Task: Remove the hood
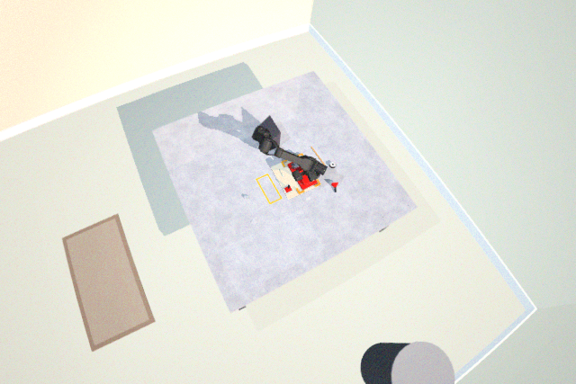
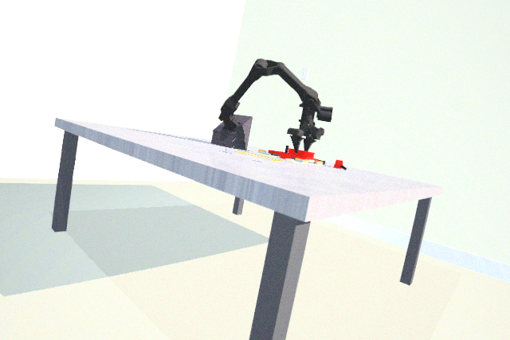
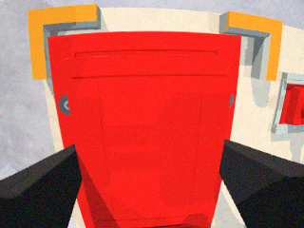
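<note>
The red hood (image 3: pixel 142 114) fills the middle of the wrist view, lying over the front of the toy car, whose grey wheel shows at its left edge. The car's red body (image 1: pixel 292 166) shows partly under the arm in the top view. My gripper (image 2: pixel 301 150) (image 3: pixel 150 148) points down at the hood, one finger against each side, and is shut on it. The hood still sits low on the car, with no gap visible beneath it. The marked area (image 1: pixel 263 191), a yellow outline on the table, lies left of the car in the top view, with nothing inside it.
A cream board (image 1: pixel 281 177) (image 3: pixel 190 18) with orange corner brackets (image 3: pixel 71 13) lies under the car. A small red part (image 1: pixel 288 189) (image 3: pixel 295 106) sits in a grey frame beside it. A red and dark piece (image 1: pixel 334 186) (image 2: pixel 338 163), a white round part (image 1: pixel 332 165) and an orange stick (image 1: pixel 318 155) lie beyond.
</note>
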Robot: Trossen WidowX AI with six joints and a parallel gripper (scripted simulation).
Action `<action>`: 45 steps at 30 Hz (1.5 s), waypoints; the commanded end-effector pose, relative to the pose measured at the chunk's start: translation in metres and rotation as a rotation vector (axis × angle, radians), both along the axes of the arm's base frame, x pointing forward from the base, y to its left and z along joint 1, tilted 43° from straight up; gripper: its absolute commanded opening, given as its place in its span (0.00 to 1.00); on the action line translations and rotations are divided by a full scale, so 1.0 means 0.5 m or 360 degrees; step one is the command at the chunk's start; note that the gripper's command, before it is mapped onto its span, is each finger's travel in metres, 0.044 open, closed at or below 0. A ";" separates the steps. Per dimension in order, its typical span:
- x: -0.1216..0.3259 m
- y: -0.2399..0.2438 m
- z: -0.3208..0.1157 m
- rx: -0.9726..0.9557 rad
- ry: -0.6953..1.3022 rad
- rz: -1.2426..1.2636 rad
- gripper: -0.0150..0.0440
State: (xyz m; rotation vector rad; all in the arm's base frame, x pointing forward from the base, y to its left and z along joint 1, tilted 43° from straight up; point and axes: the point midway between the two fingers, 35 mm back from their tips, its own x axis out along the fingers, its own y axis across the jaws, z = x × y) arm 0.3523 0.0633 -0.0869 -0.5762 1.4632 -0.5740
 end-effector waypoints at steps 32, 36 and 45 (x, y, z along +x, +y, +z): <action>-0.001 0.027 0.028 0.0001 0.0000 0.0000 0.25; -0.001 0.030 0.032 0.0002 0.0000 0.0000 0.25; -0.002 0.038 0.041 0.0002 0.0000 0.0000 0.25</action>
